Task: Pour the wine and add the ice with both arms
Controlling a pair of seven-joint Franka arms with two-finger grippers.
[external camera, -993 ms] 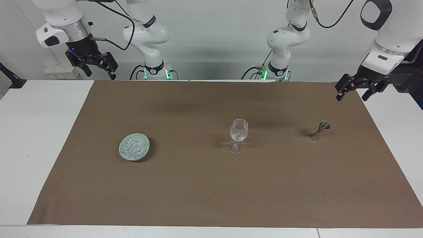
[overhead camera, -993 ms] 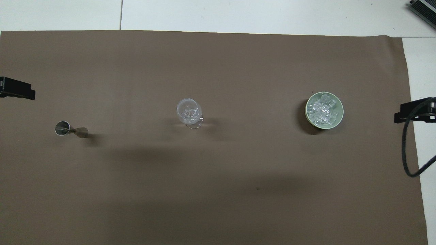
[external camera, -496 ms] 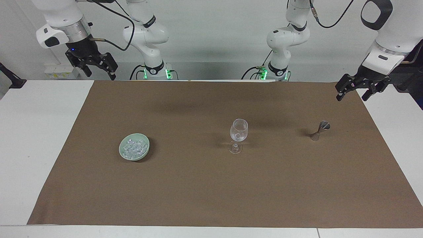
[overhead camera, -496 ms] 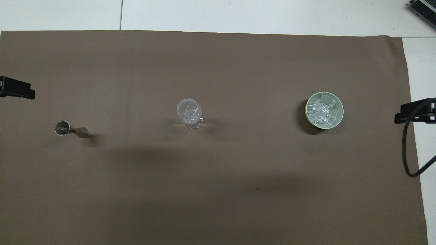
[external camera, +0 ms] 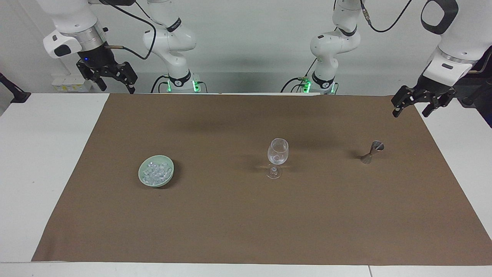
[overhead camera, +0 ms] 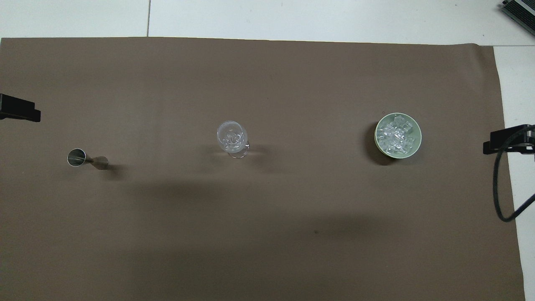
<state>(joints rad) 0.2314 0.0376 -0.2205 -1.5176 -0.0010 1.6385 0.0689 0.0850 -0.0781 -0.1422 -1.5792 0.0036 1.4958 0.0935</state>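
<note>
A clear stemmed wine glass stands upright mid-table. A pale green bowl full of ice sits toward the right arm's end. A small metal jigger stands toward the left arm's end. No wine shows in either view. My right gripper hangs open and empty over the mat's corner by the robots. My left gripper hangs open and empty over the mat's edge, above the jigger's end.
A brown mat covers most of the white table. A black cable loops down from the right arm over the mat's edge. Both arm bases stand at the table's robot end.
Both grippers have stayed in place, raised and open. The glass, bowl and jigger have not moved.
</note>
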